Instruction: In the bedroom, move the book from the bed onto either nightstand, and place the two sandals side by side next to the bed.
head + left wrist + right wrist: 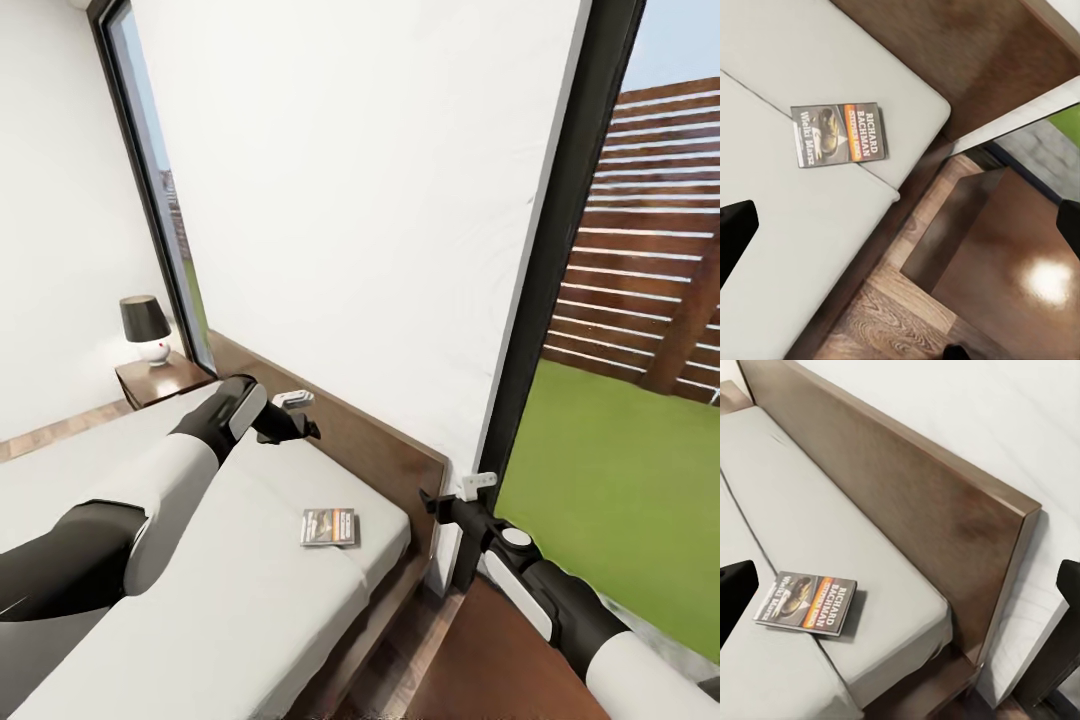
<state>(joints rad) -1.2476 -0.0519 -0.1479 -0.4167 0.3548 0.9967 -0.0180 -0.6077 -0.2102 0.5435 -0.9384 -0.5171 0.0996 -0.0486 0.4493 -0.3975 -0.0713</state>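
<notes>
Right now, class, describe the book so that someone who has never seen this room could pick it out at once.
Find the wide bed with the pale grey mattress and dark wooden headboard. Near the mattress corner closest to the headboard's end, a thin paperback, the book, lies flat. It is the one loose item on the mattress: a dark cover with an orange band and white lettering reading "Richard Bachman".

wall: plain white wall [350, 200] | windows: tall black-framed window [560, 280] just beside it, green lawn [610, 480] and brown slatted fence [650, 230] outside | floor: brown wood-plank floor [892, 322] below window | lamp: black-shaded white table lamp [147, 328] beside left window | light: bright, even daylight
</notes>
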